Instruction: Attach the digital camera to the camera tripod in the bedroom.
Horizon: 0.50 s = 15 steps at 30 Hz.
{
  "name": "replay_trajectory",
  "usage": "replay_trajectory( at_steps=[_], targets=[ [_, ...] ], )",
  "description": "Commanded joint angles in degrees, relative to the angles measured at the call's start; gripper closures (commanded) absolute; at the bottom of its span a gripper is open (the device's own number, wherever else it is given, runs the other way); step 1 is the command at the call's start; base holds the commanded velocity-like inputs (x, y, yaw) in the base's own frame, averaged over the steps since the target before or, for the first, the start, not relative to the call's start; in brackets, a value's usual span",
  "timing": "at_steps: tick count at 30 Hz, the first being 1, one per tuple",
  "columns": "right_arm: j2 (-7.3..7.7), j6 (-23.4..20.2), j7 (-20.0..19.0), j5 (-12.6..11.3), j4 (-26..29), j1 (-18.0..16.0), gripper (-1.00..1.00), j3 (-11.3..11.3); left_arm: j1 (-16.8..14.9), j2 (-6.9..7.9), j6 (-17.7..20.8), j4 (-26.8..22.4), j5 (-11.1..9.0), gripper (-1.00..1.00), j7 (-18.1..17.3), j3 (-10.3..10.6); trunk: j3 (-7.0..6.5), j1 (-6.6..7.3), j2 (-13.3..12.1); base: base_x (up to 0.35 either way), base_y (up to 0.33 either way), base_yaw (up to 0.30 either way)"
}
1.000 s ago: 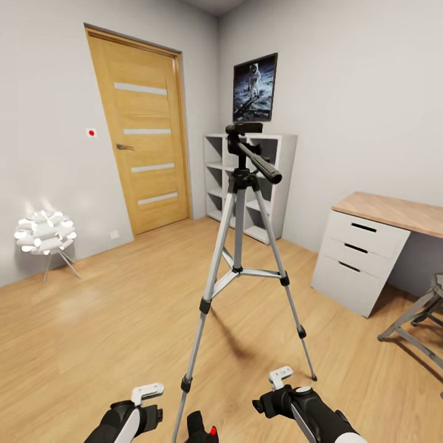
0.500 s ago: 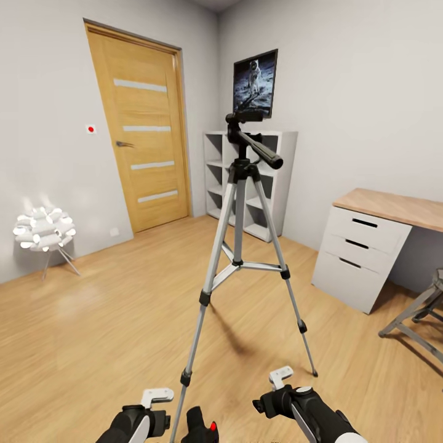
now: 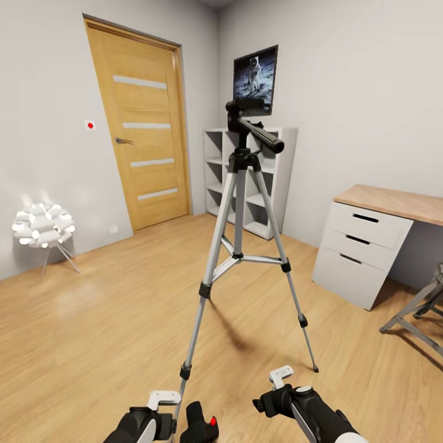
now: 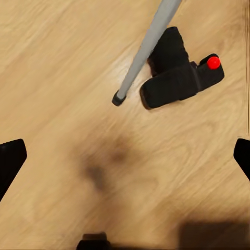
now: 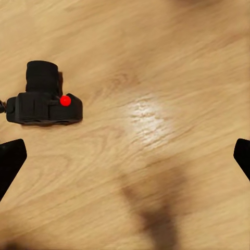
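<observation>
The camera tripod (image 3: pixel 240 184) stands upright on the plank floor of the bedroom, its black head (image 3: pixel 245 114) bare and its pan handle pointing right. The digital camera (image 3: pixel 202 424) lies on the floor beside the tripod's near leg foot (image 4: pixel 119 98); its red button (image 4: pixel 212 62) shows. My left gripper (image 3: pixel 161 419) hangs open just left of that leg, above the floor, with the digital camera (image 4: pixel 179 78) ahead of it and beyond its fingers. My right gripper (image 3: pixel 272 399) is open and empty, to the right of the digital camera (image 5: pixel 44 101).
A wooden door (image 3: pixel 144 129) and a white floor lamp (image 3: pixel 43 226) are at the left. White cube shelves (image 3: pixel 271 178) and a framed wall picture (image 3: pixel 255 81) stand behind the tripod. A wood-topped desk (image 3: pixel 384 237) and a grey stool (image 3: pixel 421 304) are at the right.
The view has shifted, with the tripod head now higher in the picture. My left gripper has moved right, closer to the near tripod leg and the camera. The right gripper holds its place.
</observation>
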<state>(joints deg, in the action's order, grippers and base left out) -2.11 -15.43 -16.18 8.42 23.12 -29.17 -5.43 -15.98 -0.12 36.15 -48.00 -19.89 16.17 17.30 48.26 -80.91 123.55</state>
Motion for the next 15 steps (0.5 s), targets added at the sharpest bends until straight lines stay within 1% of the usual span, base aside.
replay_trajectory(
  at_steps=[1,3,4,7,8,9,10,11,15],
  targets=[
    [-0.03,-0.3,-0.2,0.5,0.2,0.0,-1.0,0.0,-0.1,-0.15,0.2,-0.1,-0.6,-1.0,0.5,0.8,0.24,-0.22,0.4,0.0,0.0,0.0],
    [-0.08,-0.3,-0.2,0.4,0.6,0.0,-1.0,0.1,-0.3,-0.64,0.3,-0.1,-0.6,-1.0,0.5,1.9,0.6,-0.66,1.2,0.0,0.0,-0.015],
    [-0.17,-0.3,-0.2,0.2,0.8,0.0,-1.0,0.2,-0.6,-1.23,1.0,-0.1,-0.6,-1.0,0.5,2.6,0.78,-0.88,1.6,0.0,0.0,-0.086],
    [-0.18,-0.6,-0.2,0.1,1.1,0.0,-1.0,0.2,-1.2,-1.91,3.1,-0.1,-0.5,-1.0,0.5,3.4,1.32,-1.53,2.8,0.0,0.0,-0.147],
    [-0.14,-1.3,-0.2,0.1,1.3,-0.1,-1.0,0.3,-1.5,-2.16,4.2,-0.1,-0.5,-1.0,0.6,4.2,1.5,-1.75,3.2,0.0,0.0,-0.205],
    [-0.12,-1.9,-0.2,0.0,1.4,-0.1,-1.0,0.3,-1.6,-2.25,4.6,-0.1,-0.5,-1.0,0.6,4.7,1.68,-1.97,3.6,0.0,0.0,-0.217],
    [-0.12,-1.9,-0.2,0.0,1.4,-0.1,-1.0,0.3,-1.6,-2.25,4.6,-0.1,-0.5,-1.0,0.6,4.7,1.86,-2.19,4.1,0.0,0.0,-0.217],
    [-0.04,-3.7,-0.2,0.0,1.8,-0.1,-1.0,0.3,-1.7,-2.41,5.6,-0.1,-0.5,-1.0,0.6,5.9,2.04,-2.41,4.5,0.0,0.0,-0.241],
    [0.08,-4.7,-0.2,0.0,2.7,-0.1,-1.0,0.3,-1.9,-2.52,6.2,-0.1,-0.5,-1.0,0.6,6.5,2.75,-3.29,6.1,0.0,0.0,-0.247]
  ],
)
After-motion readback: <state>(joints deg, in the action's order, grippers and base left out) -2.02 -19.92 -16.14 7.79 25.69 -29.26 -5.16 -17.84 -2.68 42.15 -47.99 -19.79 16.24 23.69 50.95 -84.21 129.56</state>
